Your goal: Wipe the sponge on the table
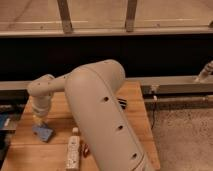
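The sponge (pixel 43 132), a small blue-grey pad, lies on the left part of the light-brown wooden table (pixel 22 150). My gripper (pixel 38 120), at the end of the pale arm that reaches in from the right, stands right above it. Its yellowish tip meets the sponge's upper left corner, and the gripper is shut on the sponge. The big arm link in front covers the middle of the table.
A white oblong object (pixel 73 153) lies near the table's front edge, with something red (pixel 85 149) beside it. A black item (pixel 122 103) peeks out behind the arm. A blue thing (pixel 4 122) sits off the left edge. A dark wall runs behind.
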Motion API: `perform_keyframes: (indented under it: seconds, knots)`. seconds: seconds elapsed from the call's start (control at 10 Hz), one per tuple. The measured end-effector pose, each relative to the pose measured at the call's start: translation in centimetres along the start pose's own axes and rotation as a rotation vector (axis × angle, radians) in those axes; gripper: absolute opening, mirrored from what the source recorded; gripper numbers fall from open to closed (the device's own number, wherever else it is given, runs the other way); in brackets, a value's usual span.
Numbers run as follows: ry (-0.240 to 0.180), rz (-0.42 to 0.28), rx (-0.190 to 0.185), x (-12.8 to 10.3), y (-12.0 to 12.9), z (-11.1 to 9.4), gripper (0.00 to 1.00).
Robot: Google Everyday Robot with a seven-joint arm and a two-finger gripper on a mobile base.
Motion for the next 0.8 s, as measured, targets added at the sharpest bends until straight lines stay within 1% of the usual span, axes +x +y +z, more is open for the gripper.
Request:
perform_keyframes:
  seconds: [0.1, 0.2, 0.3, 0.4, 0.5, 0.6, 0.8]
  knots:
    - [0.007, 0.010, -0.001, 1.0, 0.3, -0.1, 0.00]
    - [0.016, 0.041, 0.001, 2.8, 0.5, -0.4, 0.00]
    - [0.021, 0.091, 0.009, 5.1, 0.5, -0.9, 0.00]
    - [0.019, 0.125, 0.012, 6.5, 0.1, -1.3, 0.00]
    - [-0.002, 0.168, 0.009, 8.2, -1.0, -1.8, 0.00]
    - [-0.021, 0.191, 0.010, 9.1, -2.2, -2.2, 0.00]
    - [-0.041, 0.200, 0.021, 9.3, -4.0, -3.0, 0.00]
